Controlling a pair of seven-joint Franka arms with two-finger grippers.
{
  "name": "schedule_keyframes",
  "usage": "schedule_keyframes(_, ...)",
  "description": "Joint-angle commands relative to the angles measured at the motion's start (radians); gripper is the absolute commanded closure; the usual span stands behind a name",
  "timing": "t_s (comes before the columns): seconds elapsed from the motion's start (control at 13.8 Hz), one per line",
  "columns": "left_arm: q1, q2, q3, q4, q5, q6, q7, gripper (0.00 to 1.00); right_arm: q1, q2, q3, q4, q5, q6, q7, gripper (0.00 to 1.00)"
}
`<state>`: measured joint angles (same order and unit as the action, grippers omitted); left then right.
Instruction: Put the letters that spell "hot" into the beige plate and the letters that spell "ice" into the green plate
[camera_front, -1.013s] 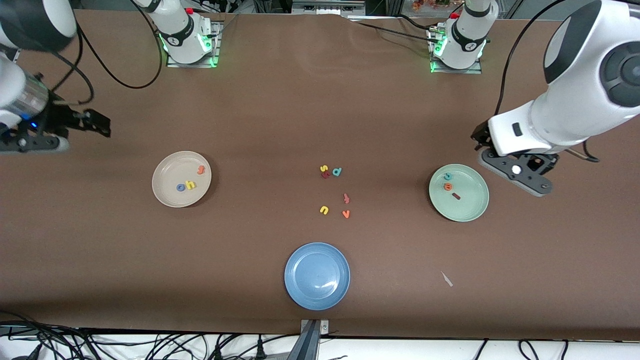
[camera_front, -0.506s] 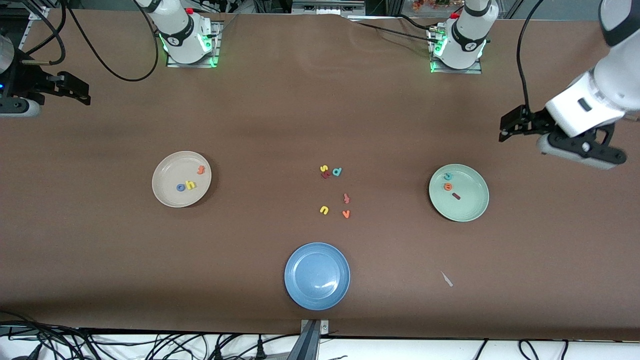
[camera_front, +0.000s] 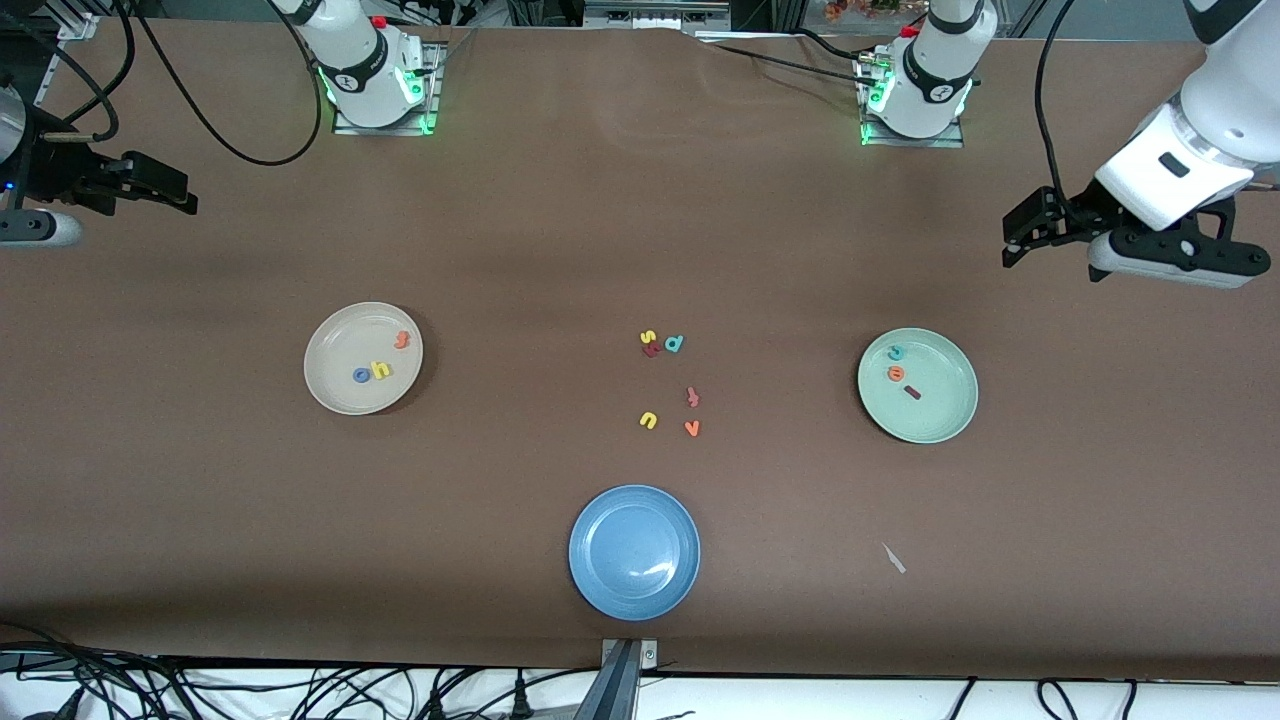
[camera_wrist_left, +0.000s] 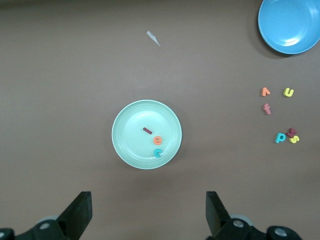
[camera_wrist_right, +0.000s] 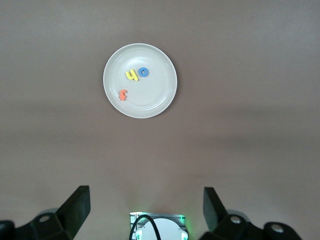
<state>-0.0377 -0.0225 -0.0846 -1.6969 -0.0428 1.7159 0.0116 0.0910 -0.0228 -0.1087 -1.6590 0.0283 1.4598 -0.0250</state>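
while both arms hang raised at the ends of the bench (camera_front: 560, 230), the yellow h (camera_front: 381, 370), blue o (camera_front: 361, 376) and orange t (camera_front: 403, 339) lie in the beige plate (camera_front: 335, 395), the t toward twelve o'clock of the other two in the front view. the green plate (camera_front: 945, 415) holds the teal c (camera_front: 897, 352), orange e (camera_front: 896, 374) and dark red i (camera_front: 912, 392), strung in a short line. the left claw (camera_wrist_left: 149, 215) is released over bare bench beside the green plate, empty. the right claw (camera_wrist_right: 146, 212) is released too, empty, over the bench's end by the beige plate. loose letters (camera_front: 670, 385) sit mid-bench; a blue plate (camera_front: 634, 552) lies at their six o'clock, nearer the front camera.
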Motion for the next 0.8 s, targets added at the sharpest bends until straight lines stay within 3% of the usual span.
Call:
schedule_keyframes(0.0, 0.010, -0.024, -0.018, -0.009, 0.029, -0.007, 0.013, 0.00, 0.004, 0.039, 0.015, 0.036, 0.010, -0.018, 0.014, 0.00)
schedule_keyframes(0.72, 0.067, -0.024, -0.076, 0.020, 0.055, -0.090, 0.010, 0.00, 0.015, 0.060, 0.018, 0.057, 0.018, -0.026, 0.016, 0.00)
